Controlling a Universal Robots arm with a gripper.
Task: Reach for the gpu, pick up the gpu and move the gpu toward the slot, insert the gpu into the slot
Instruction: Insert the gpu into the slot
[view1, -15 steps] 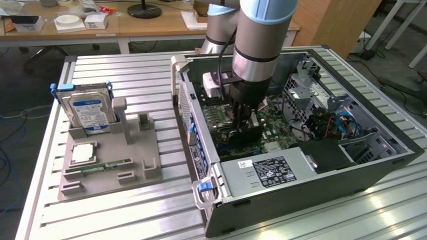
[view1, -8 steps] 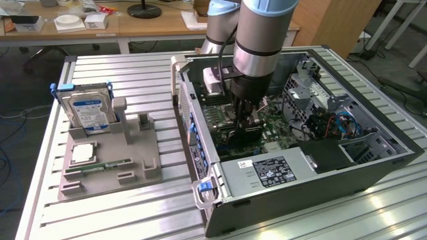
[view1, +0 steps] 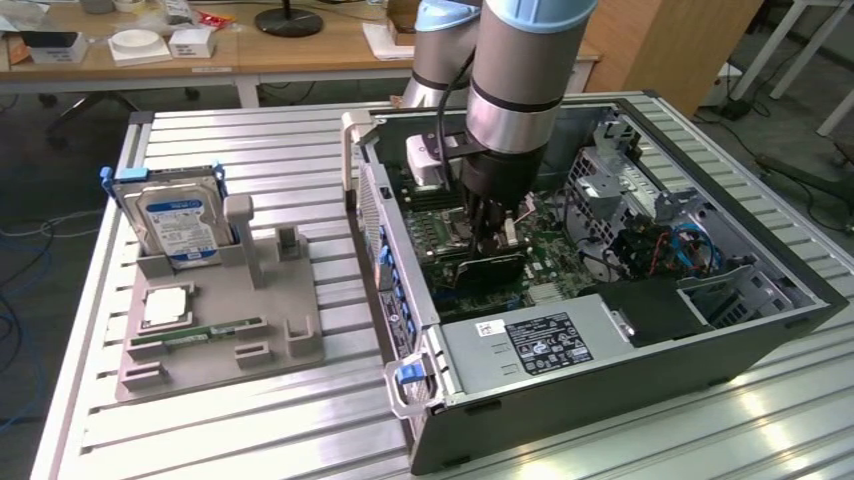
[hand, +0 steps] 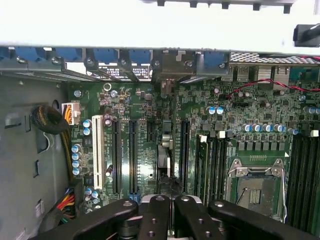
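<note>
Claw (hand: 169, 202), black and two-fingered, is hanging straight down into the open case; its fingers are drawn together and clamping on the top edge of the gpu (hand: 163, 155), a thin green circuit-board card with a black fan and a silver end bracket. Nothing else is touching the fingers.

The gpu is standing on edge, so from the wrist it is showing only as a narrow grey strip running toward the rear wall of the case. Judging by this, it is being held upright so that its lower edge can meet the slot squarely. The card is covering that connector, and whether it is seated or just above cannot be told.

In the exterior view the claw (view1: 487, 235) is pinching the gpu (view1: 487, 270) low over the green motherboard (view1: 547, 270), which is lying flat in the black tower case (view1: 601, 400); the case is resting on its side, probably to give access from above.

Just beside the card, black expansion connectors (hand: 132, 155) are running parallel to it, with the black memory slots (hand: 212, 165) and the square silver processor socket (hand: 255, 190) on the other side.

Well apart, toward the exterior view's left, a grey plastic holder (view1: 267, 300) is sitting on the ribbed aluminium table (view1: 240, 420), propping up a blue-labelled silver hard drive (view1: 174, 220) and cradling a narrow green memory stick (view1: 200, 330).

Beyond, wooden desks (view1: 307, 50) are standing.
</note>
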